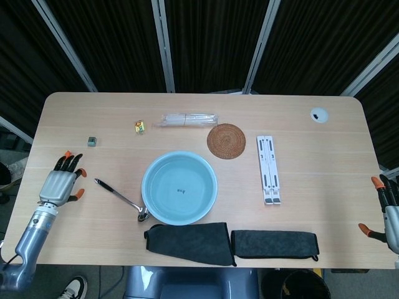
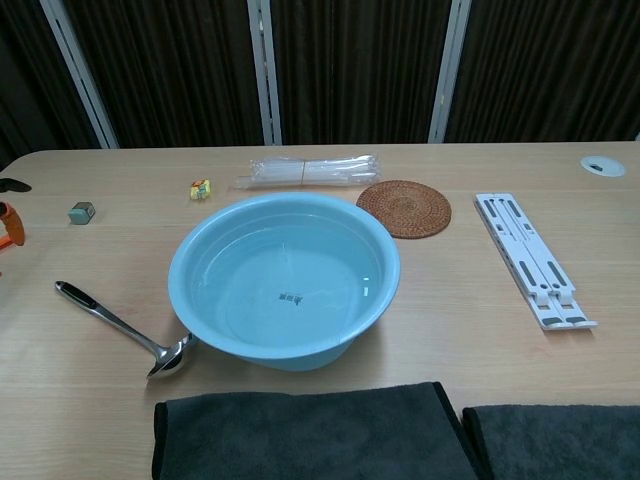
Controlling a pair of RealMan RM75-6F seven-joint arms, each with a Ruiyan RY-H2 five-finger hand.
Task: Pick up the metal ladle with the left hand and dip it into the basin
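The metal ladle (image 1: 121, 199) lies flat on the table, left of the light blue basin (image 1: 215, 187). Its black-tipped handle points up-left and its bowl rests against the basin's lower left wall. The chest view shows the ladle (image 2: 115, 325) beside the basin (image 2: 270, 355), which holds clear water. My left hand (image 1: 60, 180) hovers over the table's left edge with fingers spread, holding nothing, a short way left of the handle tip. Its fingertips (image 2: 10, 186) just enter the chest view. My right hand (image 1: 389, 212) is open beyond the table's right edge.
Two dark towels (image 1: 190, 242) (image 1: 274, 243) lie along the front edge below the basin. Behind the basin are a woven coaster (image 1: 226, 141), a clear plastic packet (image 1: 187, 119), a small yellow item (image 1: 139, 126) and a grey-green block (image 1: 91, 141); to the basin's right is a white folding stand.
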